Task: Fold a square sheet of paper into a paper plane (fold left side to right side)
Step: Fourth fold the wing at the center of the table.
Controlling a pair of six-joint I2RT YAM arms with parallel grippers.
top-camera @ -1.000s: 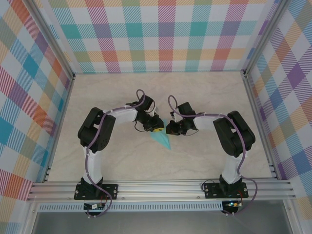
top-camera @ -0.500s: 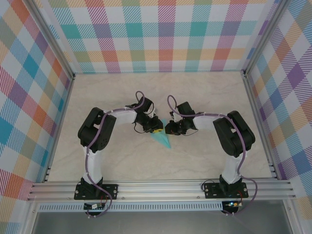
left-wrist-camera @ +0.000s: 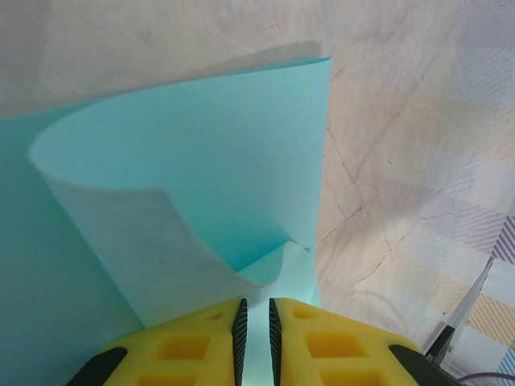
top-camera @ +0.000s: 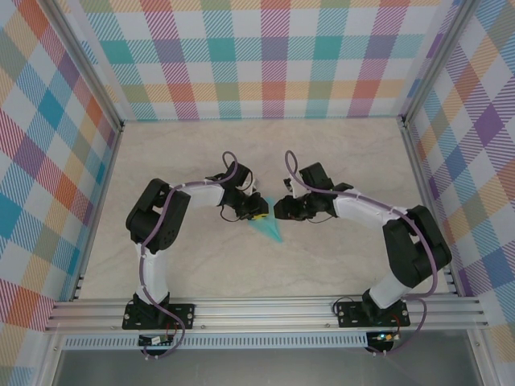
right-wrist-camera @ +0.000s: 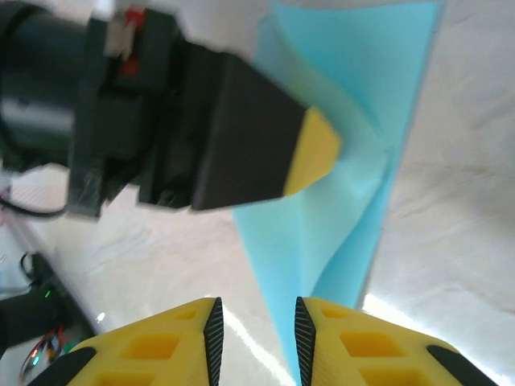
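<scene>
Paper plane [left-wrist-camera: 201, 161] between left gripper [left-wrist-camera: 254, 320] jaws

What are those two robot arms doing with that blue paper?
They are folding a paper plane on the table. The left gripper pinches the paper, and a flap of it curls up off the table. The right gripper is close beside it with its jaws apart and does not seem to be gripping anything. The paper is already a narrow pointed shape, but it does not lie flat.

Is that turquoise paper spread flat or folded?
Folded: the paper is a narrow pointed wedge, with one flap curling up by the left tool.
</scene>
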